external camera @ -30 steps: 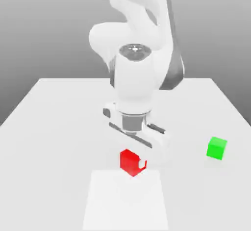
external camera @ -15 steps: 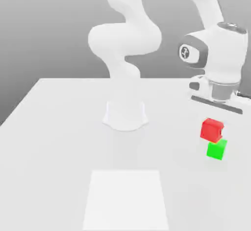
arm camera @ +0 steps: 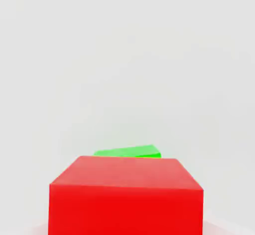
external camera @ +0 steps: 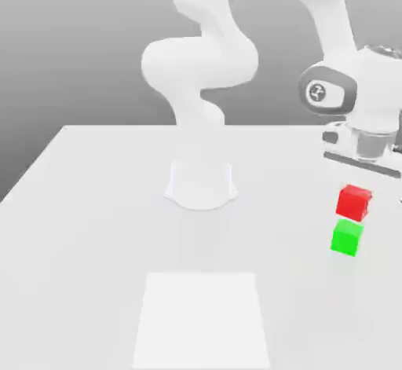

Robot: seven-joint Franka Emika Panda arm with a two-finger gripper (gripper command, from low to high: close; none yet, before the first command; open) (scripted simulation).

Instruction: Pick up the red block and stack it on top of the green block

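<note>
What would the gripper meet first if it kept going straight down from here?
Probably the green block: the red block hangs under the gripper, just above it, though alignment in depth is unclear.

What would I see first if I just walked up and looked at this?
The bright red block jumps out first: it hangs in the air under the white robot arm's hand, at the exterior view's right. Just below it the green block sits on the pale table. In the hand view the red block looms big, with a sliver of green peeking past it.
</note>
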